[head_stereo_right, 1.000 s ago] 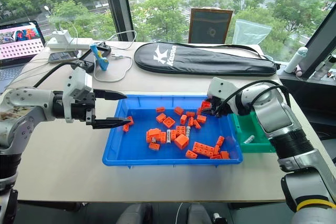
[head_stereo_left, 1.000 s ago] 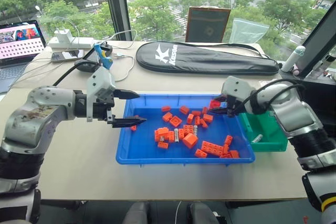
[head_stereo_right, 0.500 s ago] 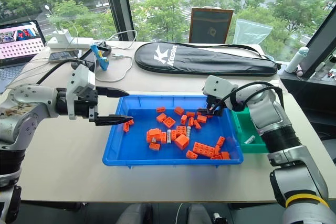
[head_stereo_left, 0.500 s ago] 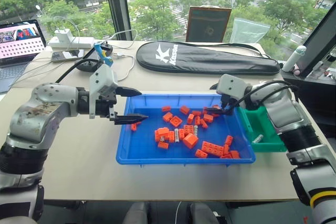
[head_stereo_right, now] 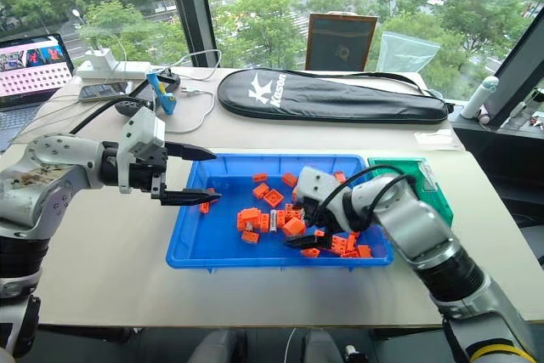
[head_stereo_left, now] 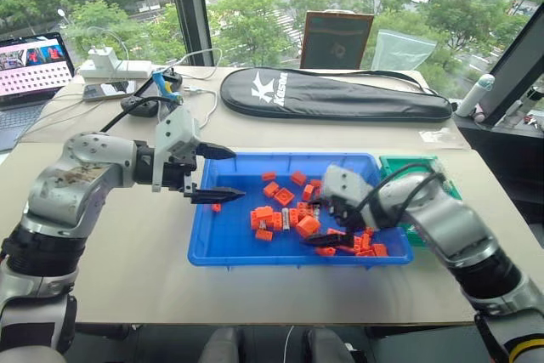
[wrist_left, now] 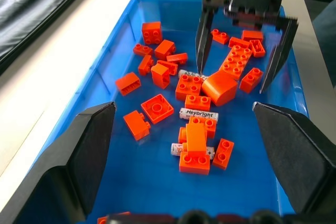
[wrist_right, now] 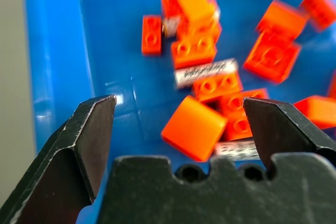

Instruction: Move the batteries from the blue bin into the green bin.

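The blue bin lies in the middle of the table with many orange bricks in it. Silvery batteries lie among the bricks near its centre. The green bin stands against the blue bin's right end, its inside mostly hidden by my right arm. My right gripper is open and empty, low over the brick pile, with a battery and an orange wedge just ahead of its fingers. Over the blue bin's left end hovers my left gripper, open, empty and pointing right.
A black racket bag lies behind the bins. A laptop, a power strip and cables occupy the far left. A framed board leans on the window and a bottle stands at the far right.
My right gripper has swung from the blue bin's far right corner, beside the green bin, back to its middle, dropped lower and opened wide. The left gripper has stayed put.
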